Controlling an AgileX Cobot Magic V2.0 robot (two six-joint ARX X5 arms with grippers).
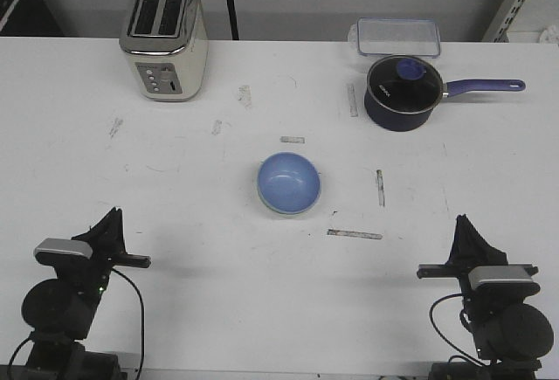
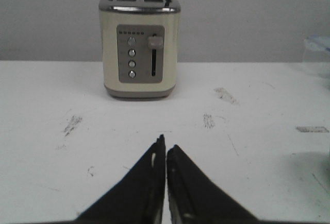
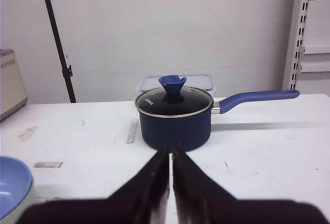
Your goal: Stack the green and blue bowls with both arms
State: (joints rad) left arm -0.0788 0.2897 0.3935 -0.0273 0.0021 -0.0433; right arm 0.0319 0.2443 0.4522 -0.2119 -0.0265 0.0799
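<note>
Currently, front view: white table point(image 1: 218, 293) fills most of the frame, scuffed, with a few tape strips. Cream toaster point(image 1: 164, 39) sits upper left, two slots up. Dark blue saucepan point(image 1: 402, 92) upper right, glass lid on, handle pointing to the right edge; clear plastic container point(image 1: 397, 38) just behind it.

Bowls: blue bowl point(image 1: 289, 181) is at frame center, nested inside the green bowl point(image 1: 281, 209), of which only a thin pale rim shows along the lower edge. Stack is upright and well apart from both arms.

Left gripper point(image 1: 114, 215) is at lower left, right gripper point(image 1: 462, 221) at lower right, both near the front table edge, tips pointing toward the far side. Neither touches anything.

Left wrist view: left gripper point(image 2: 165, 144) fingers pressed nearly together, just a hairline slit, nothing between them, toaster straight ahead. Right wrist view: right gripper point(image 3: 170, 148) same, fingers closed to a thin slit, nothing held, saucepan straight ahead; blue bowl over green rim cut off at that view's lower left corner.
</note>
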